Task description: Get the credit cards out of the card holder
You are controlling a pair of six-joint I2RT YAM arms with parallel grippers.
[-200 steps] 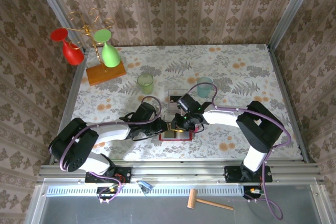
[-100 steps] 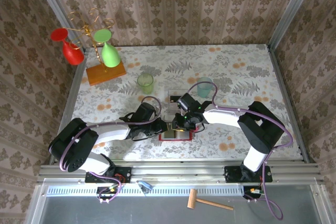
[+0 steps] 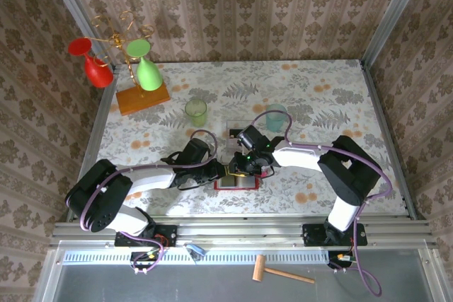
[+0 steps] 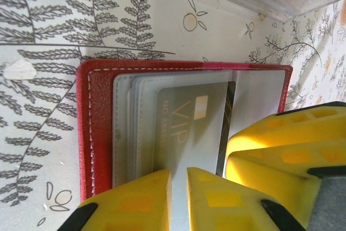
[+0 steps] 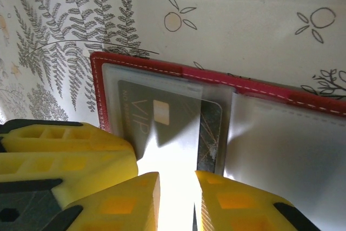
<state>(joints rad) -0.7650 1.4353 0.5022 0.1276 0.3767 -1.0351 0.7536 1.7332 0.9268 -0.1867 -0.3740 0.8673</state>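
Left to right: the left hand (image 4: 178, 176) sits over the middle of the open card holder (image 4: 86, 133), which lies flat on the patterned surface (image 4: 54, 25). Its jaws are drawn almost together on the thin clear pocket leaf. A grey credit card (image 4: 189, 128) marked VIP lies inside that pocket, apparently fully seated. The right hand (image 5: 177, 179) is just beside the left, with its jaws slightly wider apart. It is over the card's middle, though glare hides whether the pads hold the card or only the sleeve. Assessment: the card is light, stiff and slick, while the sleeve is soft and likely to cling. The holder is light enough to lift or slide with any pull. The sound hold is on the card's short near edge, with the holder restrained by its leaf or red cover. Against the earlier top views, the holder has not moved and both hands remain on it. The right wrist has edged slightly left, and no card has emerged.
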